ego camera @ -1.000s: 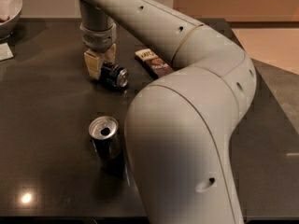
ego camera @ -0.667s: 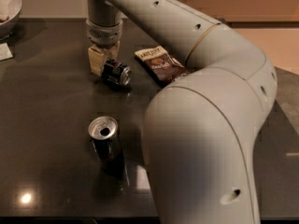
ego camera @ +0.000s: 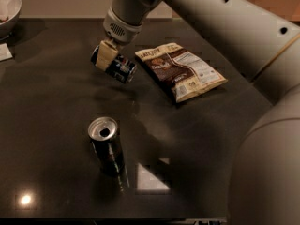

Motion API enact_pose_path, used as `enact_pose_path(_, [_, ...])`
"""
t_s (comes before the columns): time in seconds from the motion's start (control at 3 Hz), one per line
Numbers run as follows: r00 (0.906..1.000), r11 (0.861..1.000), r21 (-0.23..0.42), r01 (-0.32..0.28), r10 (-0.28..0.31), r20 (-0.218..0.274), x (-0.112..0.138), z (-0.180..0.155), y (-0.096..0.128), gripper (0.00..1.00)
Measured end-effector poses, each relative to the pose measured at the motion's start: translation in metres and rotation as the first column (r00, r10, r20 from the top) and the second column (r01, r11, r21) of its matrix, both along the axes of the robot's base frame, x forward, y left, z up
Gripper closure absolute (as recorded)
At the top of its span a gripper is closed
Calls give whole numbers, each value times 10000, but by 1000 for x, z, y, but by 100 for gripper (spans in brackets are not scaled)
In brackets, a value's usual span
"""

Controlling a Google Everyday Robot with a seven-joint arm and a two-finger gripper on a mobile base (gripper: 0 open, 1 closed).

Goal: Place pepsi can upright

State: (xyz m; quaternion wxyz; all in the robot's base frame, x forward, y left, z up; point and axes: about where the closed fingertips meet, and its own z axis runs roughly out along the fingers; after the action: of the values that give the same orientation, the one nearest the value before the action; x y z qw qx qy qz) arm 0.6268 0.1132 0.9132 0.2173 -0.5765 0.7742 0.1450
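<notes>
While the tool grips the pepsi can, tilted and apparently off the surface at 12 o'clock from the open can, rotate it vertical before lowering squarely, clear of the snack bag at its 3 o'clock.

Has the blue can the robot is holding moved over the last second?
Yes. The pepsi can, held in the gripper, has lifted up, away from the upright can standing nearer the camera.

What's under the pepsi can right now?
Only bare dark table shows below the pepsi can, which the gripper holds tilted. The snack bag lies beside it, not underneath. One of the fingers covers part of the can.
</notes>
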Motion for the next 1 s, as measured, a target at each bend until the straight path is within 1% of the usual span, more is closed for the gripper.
enact_pose_path(0.33, [9956, 9803, 1855, -672, 537, 766, -18, 14, -3, 100])
enact_pose_path(0.67, [9871, 9298, 3498, -1146, 668, 1458, -27, 24, -4, 100])
enact_pose_path(1.0, [9811, 8656, 4787, -1470, 660, 1820, -31, 31, -4, 100])
